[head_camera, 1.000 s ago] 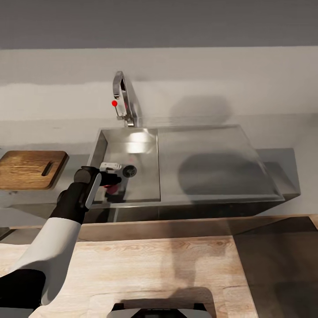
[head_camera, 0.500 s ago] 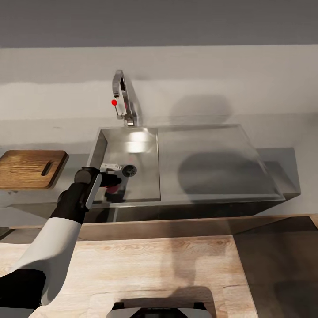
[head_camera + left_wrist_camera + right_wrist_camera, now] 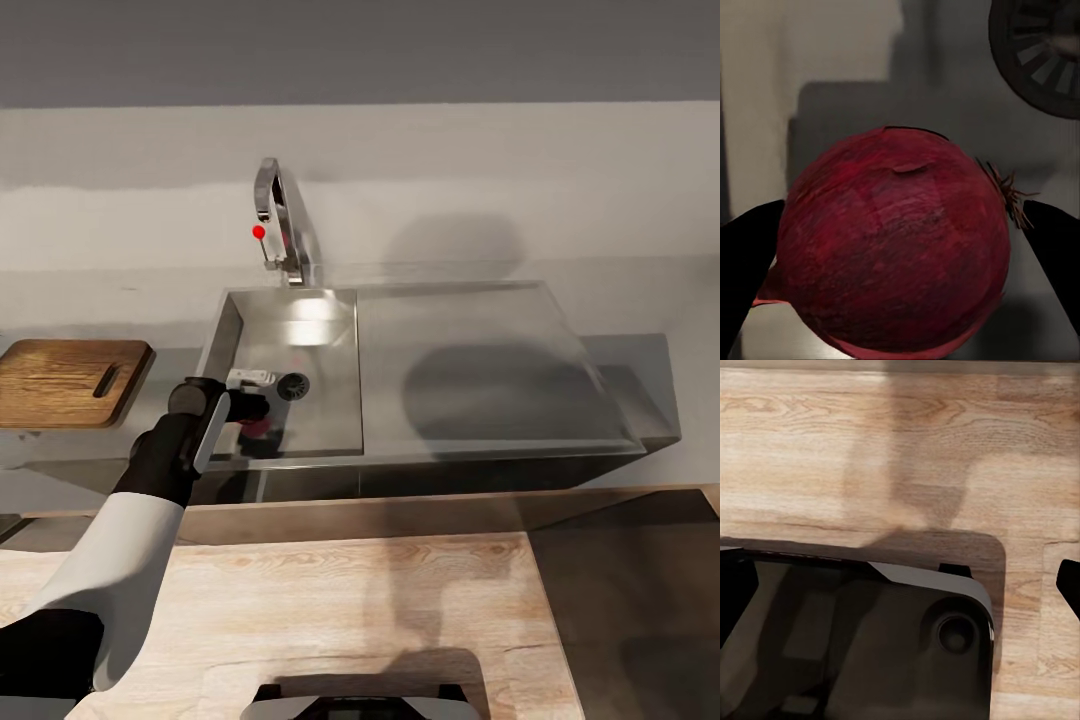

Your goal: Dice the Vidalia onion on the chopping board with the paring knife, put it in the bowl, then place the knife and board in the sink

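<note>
Sink (image 3: pixel 330 400) basin holds a round, dark-red, papery-skinned onion (image 3: pixel 896 244).

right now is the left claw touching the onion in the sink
Cannot tell. In the left wrist view the dark fingers flank the red onion closely on both sides, but their edges blend into shadow, so neither contact nor a gap shows plainly.

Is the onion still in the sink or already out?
In: the onion lies on the sink floor near the drain, between the left gripper's fingers.
</note>
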Robot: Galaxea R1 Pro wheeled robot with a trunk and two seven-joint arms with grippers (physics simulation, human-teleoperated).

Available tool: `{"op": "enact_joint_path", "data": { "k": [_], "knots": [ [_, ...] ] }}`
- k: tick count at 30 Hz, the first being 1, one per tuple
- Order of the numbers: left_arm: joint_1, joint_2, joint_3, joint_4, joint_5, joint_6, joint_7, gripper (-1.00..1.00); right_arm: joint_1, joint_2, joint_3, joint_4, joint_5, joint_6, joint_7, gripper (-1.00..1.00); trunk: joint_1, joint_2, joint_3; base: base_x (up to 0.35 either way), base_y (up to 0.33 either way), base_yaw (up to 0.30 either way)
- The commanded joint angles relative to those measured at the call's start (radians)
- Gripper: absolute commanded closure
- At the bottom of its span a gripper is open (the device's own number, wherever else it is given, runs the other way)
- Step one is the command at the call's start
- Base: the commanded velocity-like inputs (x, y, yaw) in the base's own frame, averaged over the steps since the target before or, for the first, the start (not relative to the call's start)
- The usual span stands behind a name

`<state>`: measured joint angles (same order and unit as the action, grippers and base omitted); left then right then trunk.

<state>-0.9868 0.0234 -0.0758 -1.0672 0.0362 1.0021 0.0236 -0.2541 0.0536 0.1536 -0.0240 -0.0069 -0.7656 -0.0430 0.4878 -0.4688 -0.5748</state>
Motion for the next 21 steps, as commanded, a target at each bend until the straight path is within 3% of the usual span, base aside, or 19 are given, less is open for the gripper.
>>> {"op": "enact_joint_path", "data": {
  "k": [1,21],
  "knots": [
    [-0.001,0.001,-0.002,0.001,0.001,0.004,0.002,1.00,-0.001,0.000,0.006,0.001,-0.001,-0.003,-0.005,-1.00,0.001,-0.001,-0.001,0.000,0.000,0.000],
    [-0.001,0.000,-0.002,-0.022,0.001,0.006,0.001,1.00,-0.001,0.000,0.006,0.001,-0.001,-0.003,-0.005,-1.00,0.001,-0.001,-0.001,0.000,0.000,0.000]
  ]
}}
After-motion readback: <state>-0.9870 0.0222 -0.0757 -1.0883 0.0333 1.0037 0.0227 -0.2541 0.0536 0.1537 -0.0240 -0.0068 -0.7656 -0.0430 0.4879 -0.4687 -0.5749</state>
